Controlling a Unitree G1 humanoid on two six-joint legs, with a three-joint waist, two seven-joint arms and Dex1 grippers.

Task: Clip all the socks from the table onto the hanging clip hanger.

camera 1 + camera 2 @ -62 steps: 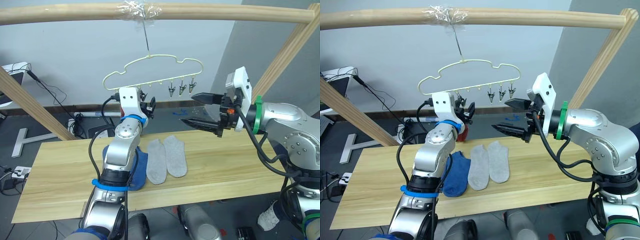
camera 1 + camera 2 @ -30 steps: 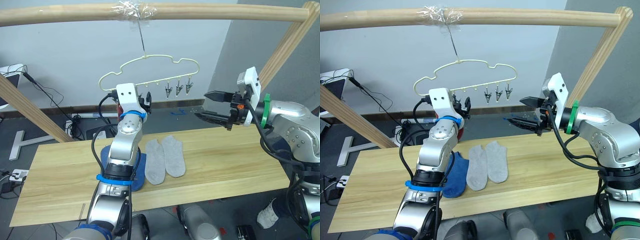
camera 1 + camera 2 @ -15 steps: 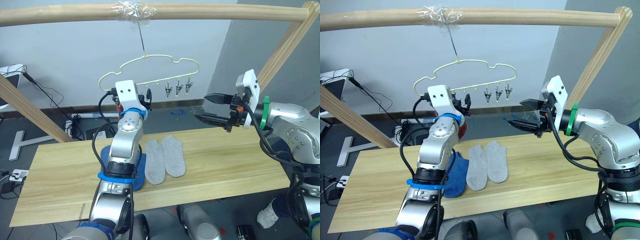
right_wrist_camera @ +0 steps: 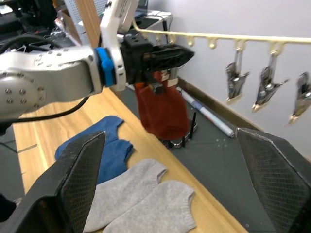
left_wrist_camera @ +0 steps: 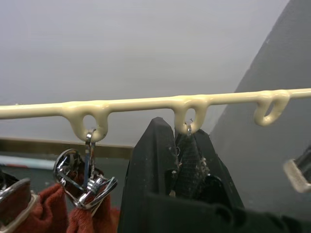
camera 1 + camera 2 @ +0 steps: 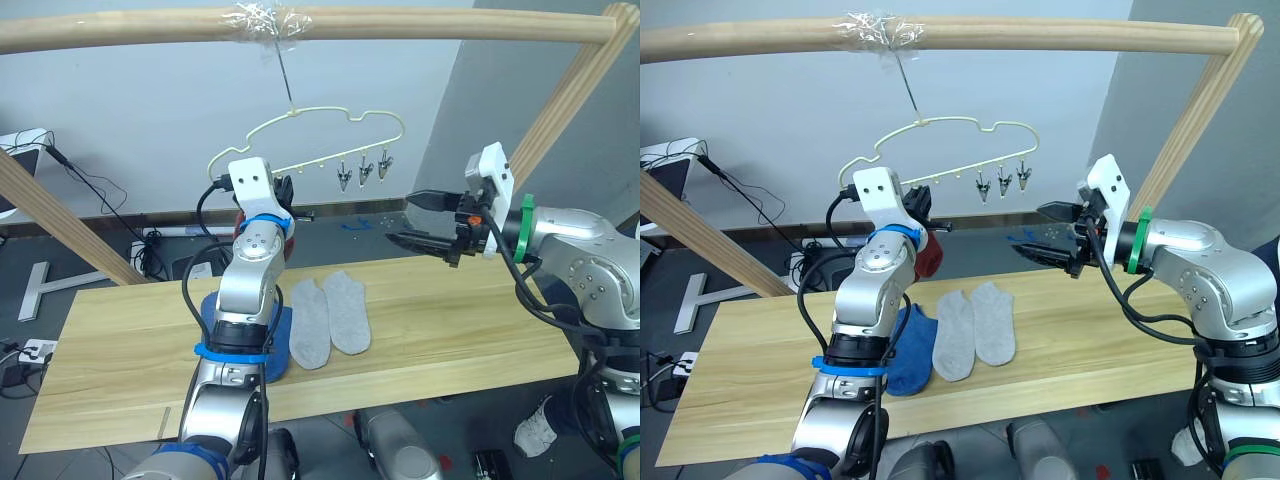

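Room: pale grey-blue wall behind; darker grey wall on the right; cables on the floor at left.
Frame poles [image 6: 300, 22]: round pale wood, one horizontal overhead, slanted ones at each side.
Table [image 6: 450, 330]: long light wood planks; wide bare surface to the right of the socks and at far left.
Writing: none legible.
Clip hanger [image 6: 330, 115]: pale yellow, hung by its hook from the taped overhead pole, above the table's far edge.
Blue socks [image 6: 912, 350]: two, flat on the table, partly behind the left arm.
Grey socks [image 6: 330, 318]: two, side by side, touching, just right of the blue socks.
Red sock [image 4: 163, 109]: hanging from a hanger clip, beside the left gripper.
Free clips [image 6: 363, 174]: three, at the hanger's right end.
Left gripper [image 5: 182, 160]: raised to the hanger bar, fingers pressed against a clip beneath a loop.
Right gripper [image 6: 418, 220]: spread, empty, in open air right of the hanger, above the table.
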